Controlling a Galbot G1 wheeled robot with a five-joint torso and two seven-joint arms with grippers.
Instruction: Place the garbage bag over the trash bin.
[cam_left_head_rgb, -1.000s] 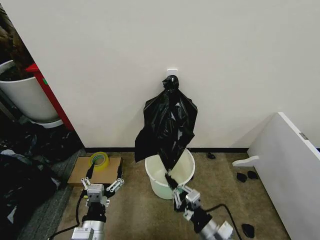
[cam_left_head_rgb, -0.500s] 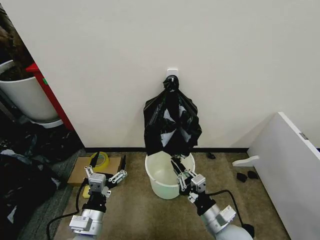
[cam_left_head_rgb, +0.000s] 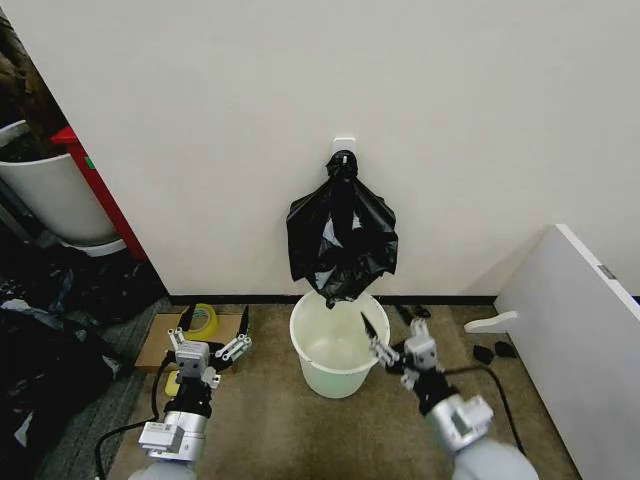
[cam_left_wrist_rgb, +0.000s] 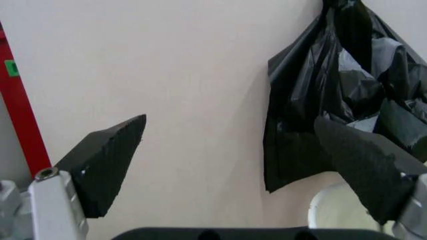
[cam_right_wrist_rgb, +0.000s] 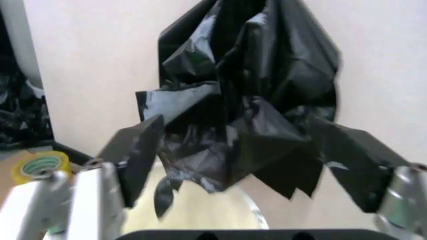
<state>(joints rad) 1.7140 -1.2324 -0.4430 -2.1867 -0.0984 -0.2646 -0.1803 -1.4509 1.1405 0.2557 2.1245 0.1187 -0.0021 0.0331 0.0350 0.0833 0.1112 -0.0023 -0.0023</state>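
Observation:
A glossy, crinkly black plastic bundle (cam_left_head_rgb: 342, 240) hangs from a white wall hook, bunched at the top and fanned out below. Its lower tip dangles just above the trash bin (cam_left_head_rgb: 335, 378), a pale round bucket on the floor by the wall. A garbage bag apart from this bundle is in view at the far left. My right gripper (cam_left_head_rgb: 385, 322) is open at the bin's right rim, below the bundle and apart from it. The right wrist view has the bundle (cam_right_wrist_rgb: 247, 100) ahead of the spread fingers. My left gripper (cam_left_head_rgb: 214, 325) is open, left of the bin, facing the wall (cam_left_wrist_rgb: 200, 75).
A flat cardboard box with a yellow tape roll (cam_left_head_rgb: 200, 320) lies behind my left gripper. A big white tub (cam_left_head_rgb: 50, 195) and a red panel (cam_left_head_rgb: 95, 190) stand far left, above a dark heap (cam_left_head_rgb: 40, 370). A white board (cam_left_head_rgb: 580, 330) slants at the right.
My right gripper let go of the bundle's lower end and moved right of the bin. The bundle sprang back up against the wall. The left gripper rose a little.

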